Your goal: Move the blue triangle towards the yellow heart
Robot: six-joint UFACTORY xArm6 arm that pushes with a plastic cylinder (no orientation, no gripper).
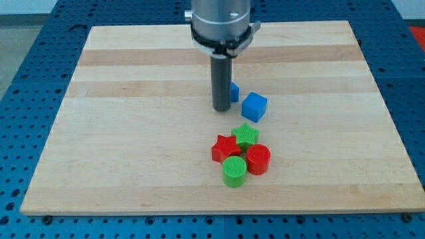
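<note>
My tip [221,109] rests on the wooden board [133,133] near its middle. A small blue block [234,91] shows just right of the rod and is mostly hidden behind it; its shape cannot be made out. It touches or nearly touches the rod. A blue cube [254,106] lies a little to the right of my tip. No yellow heart is in view.
Below my tip sits a tight cluster: a green star [246,135], a red star [224,147], a red cylinder [258,159] and a green cylinder [234,171]. A blue perforated table [26,79] surrounds the board.
</note>
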